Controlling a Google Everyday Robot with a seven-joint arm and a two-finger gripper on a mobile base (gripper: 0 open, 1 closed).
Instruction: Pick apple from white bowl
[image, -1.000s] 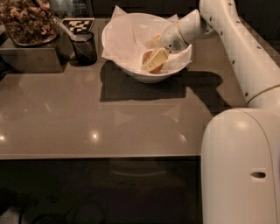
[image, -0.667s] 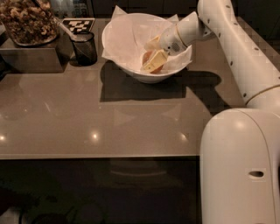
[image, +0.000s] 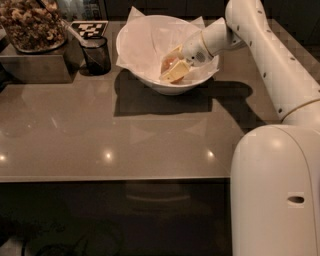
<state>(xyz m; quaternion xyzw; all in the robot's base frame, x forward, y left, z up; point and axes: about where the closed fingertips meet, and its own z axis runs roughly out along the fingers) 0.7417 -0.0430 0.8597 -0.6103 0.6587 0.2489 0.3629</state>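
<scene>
The white bowl (image: 145, 80) stands at the back of the table, lined with white paper whose corners stick up. The apple (image: 169, 64), small and reddish-orange, lies inside it toward the right. My gripper (image: 173, 66) reaches into the bowl from the right. Its cream fingers (image: 177, 73) sit on either side of the apple and are closing on it, so only a small part of the fruit shows. The apple is low in the bowl, on or just above the paper.
A small dark cup (image: 96, 54) with a utensil stands just left of the bowl. A grey box topped with a tray of nuts (image: 31, 27) is at the back left. My arm (image: 272, 60) and base (image: 275, 190) fill the right side.
The arm has shifted only slightly to the left. The gripper stays down in the bowl at the apple.
</scene>
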